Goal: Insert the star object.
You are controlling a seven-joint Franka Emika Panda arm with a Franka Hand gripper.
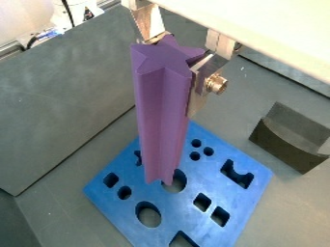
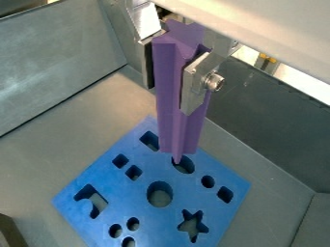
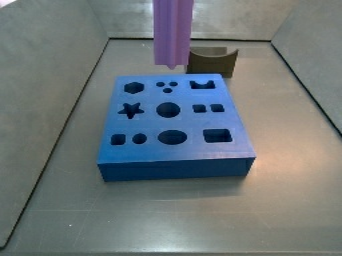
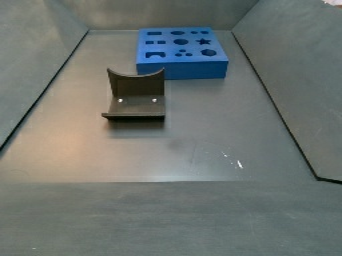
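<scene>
My gripper is shut on the star object, a tall lavender ridged peg, and holds it upright by its top end. It shows in both wrist views, the gripper clamping the peg between the silver fingers. The peg's lower end hangs above the blue block, over its far part, away from the star-shaped hole. In a side view only the peg shows, above the block with its star hole; the gripper is out of frame there.
A dark brown curved block stands just behind the blue block and also shows in a side view and a wrist view. The blue block has several other shaped holes. Grey walls enclose the floor.
</scene>
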